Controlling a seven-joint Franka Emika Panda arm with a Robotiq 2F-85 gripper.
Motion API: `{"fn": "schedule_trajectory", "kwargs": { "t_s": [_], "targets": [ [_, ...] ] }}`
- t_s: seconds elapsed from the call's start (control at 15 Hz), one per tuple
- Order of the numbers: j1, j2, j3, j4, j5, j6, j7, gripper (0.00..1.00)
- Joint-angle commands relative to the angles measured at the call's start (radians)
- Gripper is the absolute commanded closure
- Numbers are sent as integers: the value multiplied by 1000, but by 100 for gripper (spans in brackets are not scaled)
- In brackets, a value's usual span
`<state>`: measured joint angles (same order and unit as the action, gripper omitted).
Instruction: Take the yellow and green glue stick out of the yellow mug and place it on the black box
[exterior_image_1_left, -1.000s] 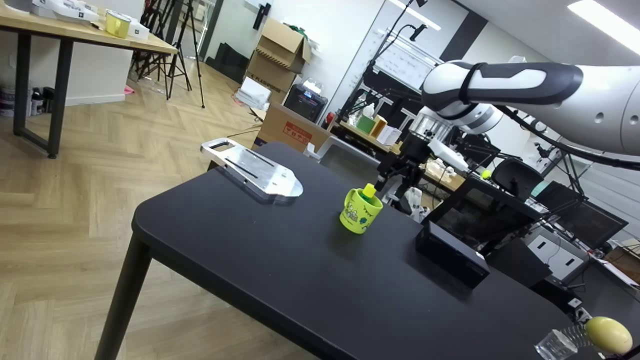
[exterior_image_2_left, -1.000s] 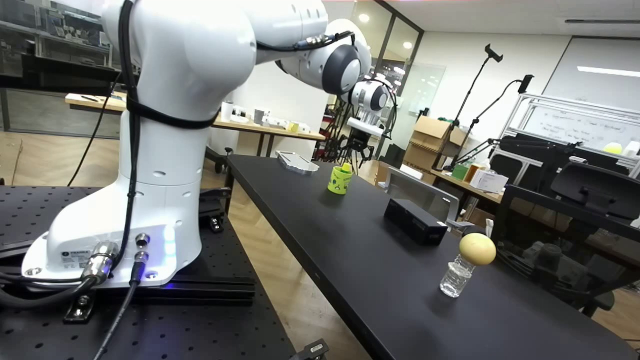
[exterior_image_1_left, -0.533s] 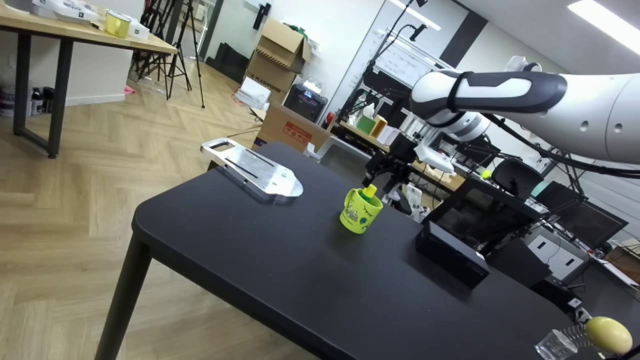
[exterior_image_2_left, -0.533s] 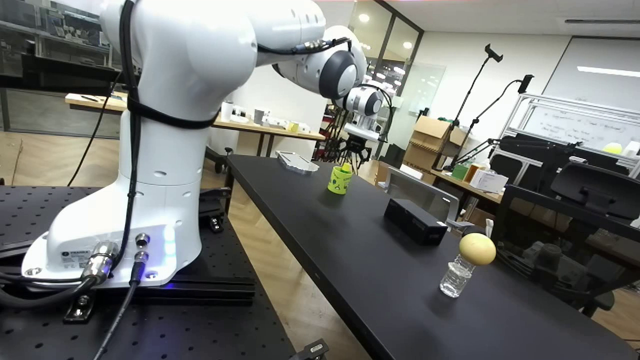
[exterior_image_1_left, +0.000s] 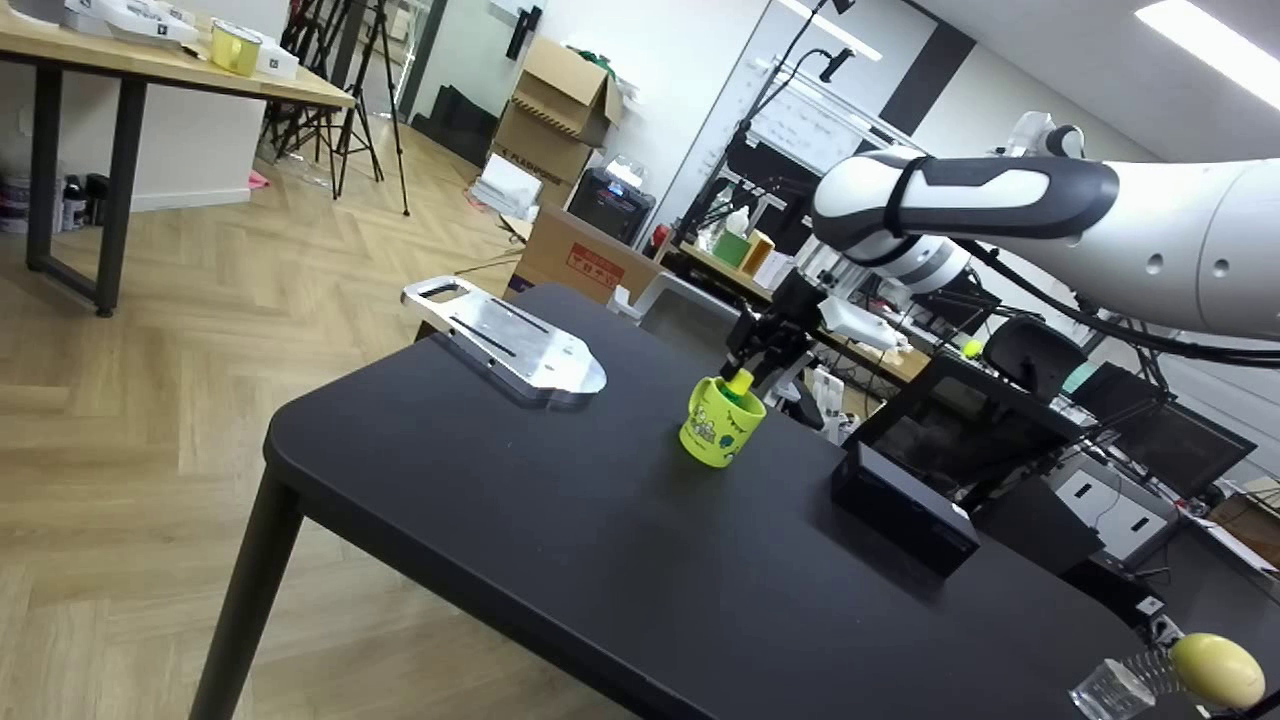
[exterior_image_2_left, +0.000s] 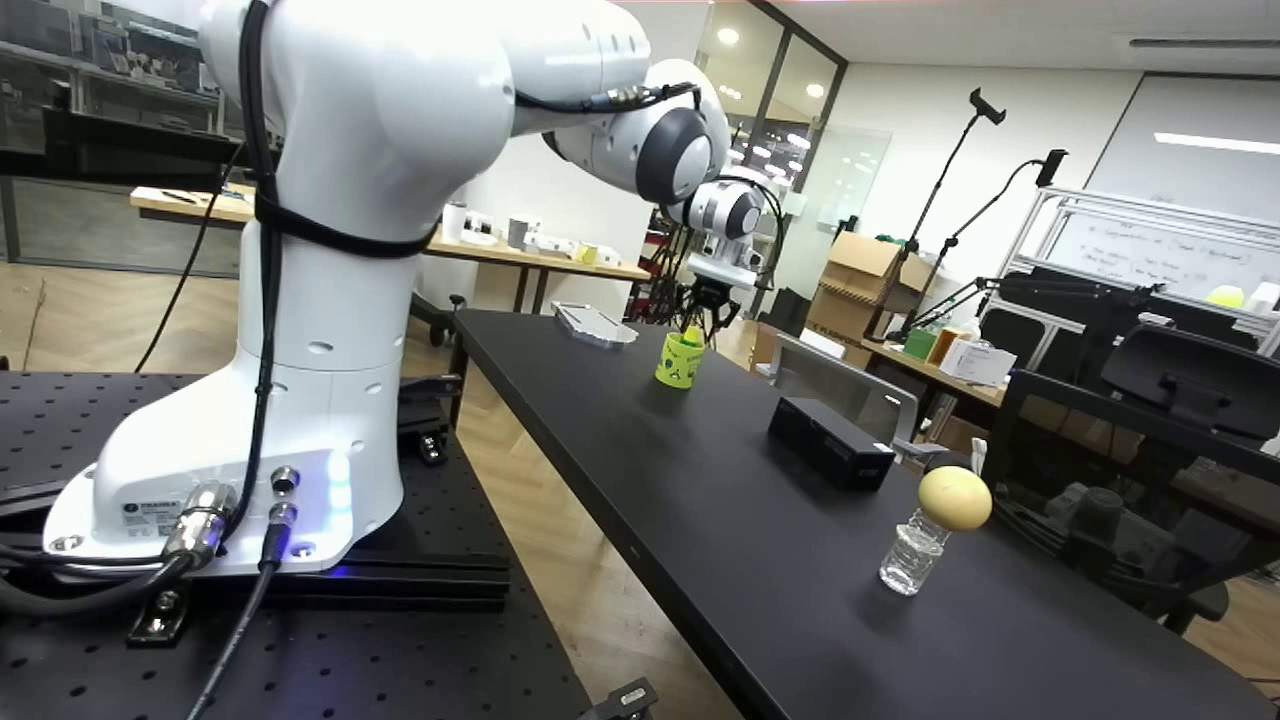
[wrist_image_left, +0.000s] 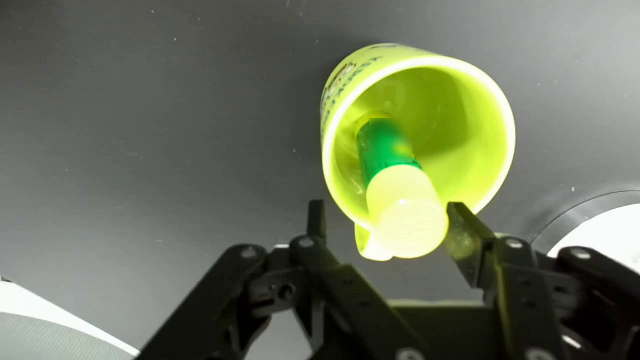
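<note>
Gripper: sits lower than a second ago, nearer the glue stick and yellow mug.
Arm: hangs lower too.

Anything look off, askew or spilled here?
Nothing visibly spilled or damaged. One thing askew: in the wrist view the glue stick sits off-centre in the open gripper, close by one finger, clear of the other; contact I can't tell. Both exterior views are also tilted, so the table slants.
</note>
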<state>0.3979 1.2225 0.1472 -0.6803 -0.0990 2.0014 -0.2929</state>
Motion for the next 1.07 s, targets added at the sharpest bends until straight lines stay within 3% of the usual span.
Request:
{"fn": "schedule_trajectory", "kwargs": {
  "t_s": [0.0,0.2,0.27,1.0],
  "targets": [
    [-1,10,3,21,3,6,-7,68],
    [-7,0,6,20,14,-56,2,90],
    [-6,-5,0,21,11,-73,11,92],
    [-56,-118,8,22,24,-197,4,92]
  ]
}}
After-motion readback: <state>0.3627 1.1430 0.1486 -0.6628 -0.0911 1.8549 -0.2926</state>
